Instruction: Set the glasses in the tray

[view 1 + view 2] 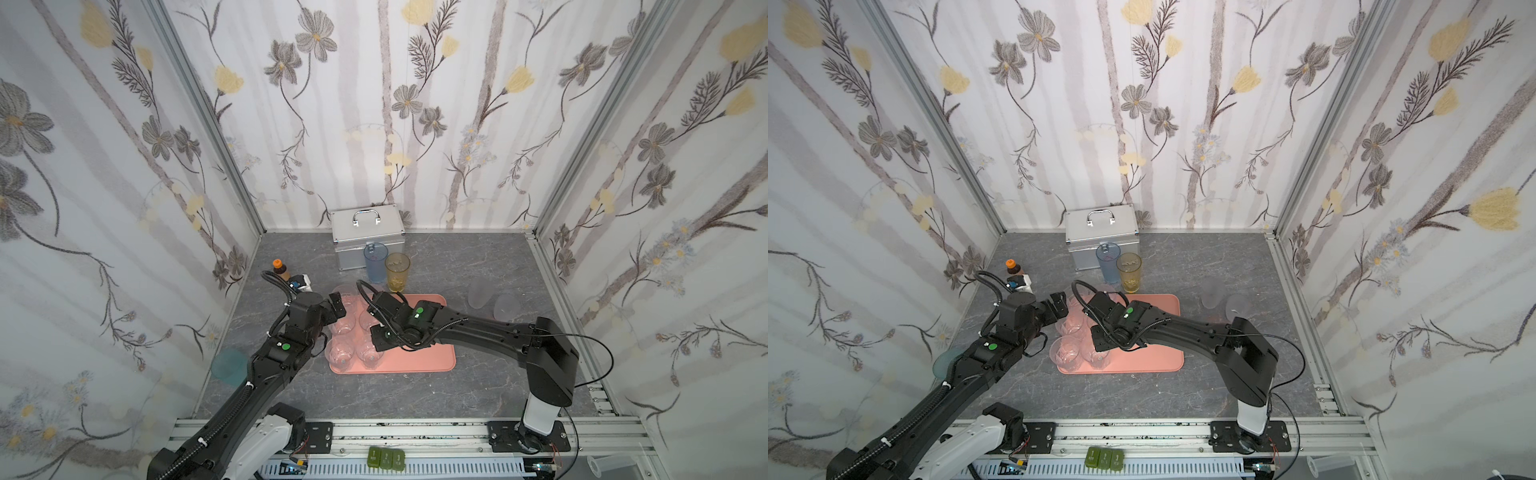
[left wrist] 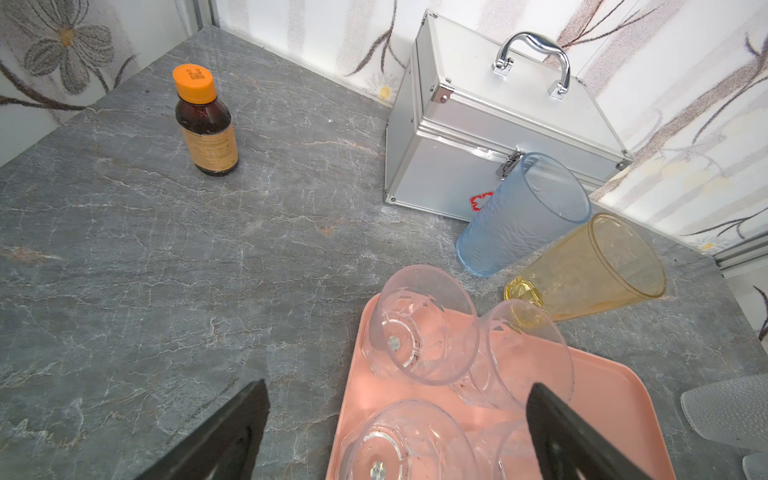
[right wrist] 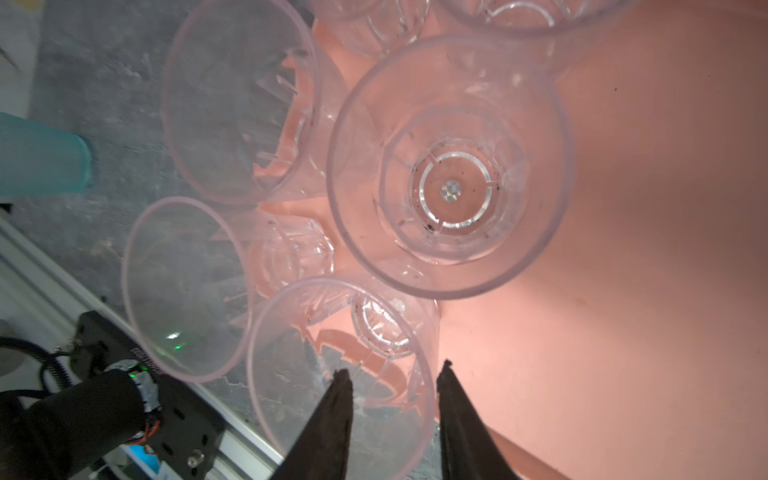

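Standing upright, mouths up, clear glasses (image 3: pixel 451 166) crowd the tray (image 3: pixel 644 249); right gripper (image 3: pixel 395 368) points down, fingers (image 3: pixel 338 415) parted astride one rim; left gripper (image 2: pixel 397 388) gapes wide.

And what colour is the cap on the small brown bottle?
The cap is orange; it shows best in the left wrist view.

Clear glasses (image 1: pixel 341 354) on pink tray (image 1: pixel 419 359), blue glass (image 1: pixel 376 264), amber glass (image 1: pixel 397 272) behind

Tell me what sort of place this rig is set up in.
Likely a lab test cell, not a real room: floral wallpaper panels fixed to aluminium frame posts, and a slotted mounting rail along the front edge.
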Action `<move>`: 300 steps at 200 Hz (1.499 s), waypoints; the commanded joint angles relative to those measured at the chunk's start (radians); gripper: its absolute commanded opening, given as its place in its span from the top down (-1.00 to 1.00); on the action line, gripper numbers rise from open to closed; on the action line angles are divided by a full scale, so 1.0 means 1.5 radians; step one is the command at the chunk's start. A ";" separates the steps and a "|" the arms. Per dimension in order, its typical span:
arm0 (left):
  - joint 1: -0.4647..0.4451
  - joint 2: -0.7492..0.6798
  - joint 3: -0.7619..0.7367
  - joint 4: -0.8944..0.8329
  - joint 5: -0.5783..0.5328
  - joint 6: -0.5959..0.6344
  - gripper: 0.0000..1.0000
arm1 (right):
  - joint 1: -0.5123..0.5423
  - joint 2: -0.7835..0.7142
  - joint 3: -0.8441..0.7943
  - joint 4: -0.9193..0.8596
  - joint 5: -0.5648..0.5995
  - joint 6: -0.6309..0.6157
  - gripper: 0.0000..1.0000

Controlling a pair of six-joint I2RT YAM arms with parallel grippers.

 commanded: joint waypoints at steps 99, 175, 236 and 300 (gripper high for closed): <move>-0.005 0.075 0.085 -0.007 0.008 0.059 -1.00 | -0.243 -0.169 -0.104 0.071 0.022 -0.039 0.09; -0.071 0.132 0.139 -0.012 -0.041 0.060 -0.87 | -0.396 -0.254 -0.155 -0.012 0.136 -0.115 0.05; -0.228 0.232 0.207 -0.005 -0.109 0.039 -0.95 | -0.512 -0.268 -0.206 0.013 0.152 -0.112 0.03; -0.285 0.331 0.240 0.011 -0.095 0.024 -0.99 | -0.521 -0.262 -0.226 0.034 0.125 -0.114 0.01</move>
